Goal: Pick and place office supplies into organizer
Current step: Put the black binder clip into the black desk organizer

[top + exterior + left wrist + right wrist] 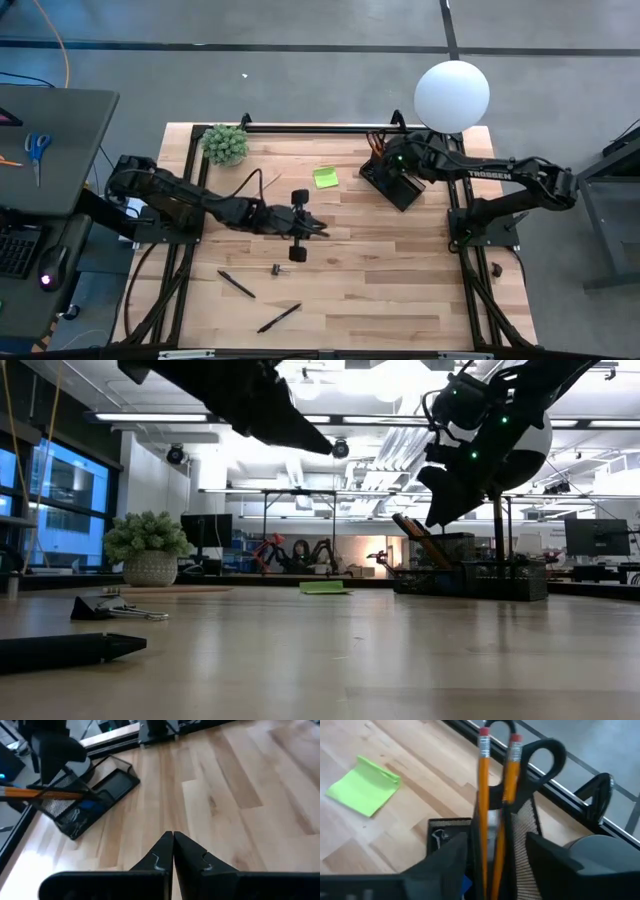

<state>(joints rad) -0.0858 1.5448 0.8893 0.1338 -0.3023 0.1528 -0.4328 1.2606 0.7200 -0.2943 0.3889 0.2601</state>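
1. The wooden surface (400, 270) carries everything, with both dark arms reaching in from its two sides.
2. The white globe lamp (452, 95) stands at the far right corner, just beside the organizer.
3. The left hand (318, 230) hangs above the middle of the surface, its fingers (167, 851) pressed together on nothing.
4. The right hand (392, 172) hovers directly over the organizer, its fingers (547, 855) spread to either side of the two pencils and gripping neither.
5. The potted plant (225, 144) sits at the far left corner.
6. The organizer (397, 183), a black mesh caddy, stands at the far right of the surface, set at an angle to its edges.
7. The black-handled scissors (540, 762) stand in the organizer, handles up, behind the pencils.
8. Two orange pencils (484, 795) stand upright in the organizer, erasers on top.
9. The lime-green sticky-note pad (325, 177) lies flat on the surface, near the organizer on its left.
10. Two black pens (236, 284) lie on the near half, well apart from the organizer.
11. A small dark clip (275, 269) lies between the pens and the left hand.
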